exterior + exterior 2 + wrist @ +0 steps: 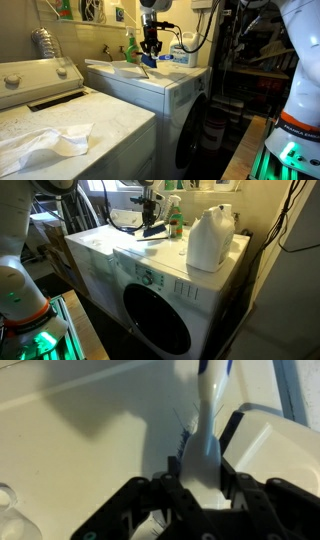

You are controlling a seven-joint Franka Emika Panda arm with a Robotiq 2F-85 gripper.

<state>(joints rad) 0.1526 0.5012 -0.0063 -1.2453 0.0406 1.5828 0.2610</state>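
White-handled brush with a blue end and dark bristles (205, 420): it sits in the black two-fingered Robotiq gripper (200, 485). The gripper is clenched around the handle, one finger on each side, as the wrist view shows. The bristles point toward the surface below. Whether they touch it cannot be told.

In both exterior views the gripper (150, 48) (152, 222) hangs straight down over the flat white top of the front-loading washing machine (110, 245). The brush (150, 232) is low over that top, away from its back edge by the wall.

Near the gripper, along the back edge, stands a green plastic bottle (175, 222) (130, 45). A large white plastic jug with a handle (210, 238) stands well apart from the brush, toward the other end of the top and nearer the front edge.

Below the top, the round dark door (155, 320) fills the front of the machine.

In an exterior view a crumpled white cloth (45, 143) lies on the neighbouring white appliance, far from the gripper.
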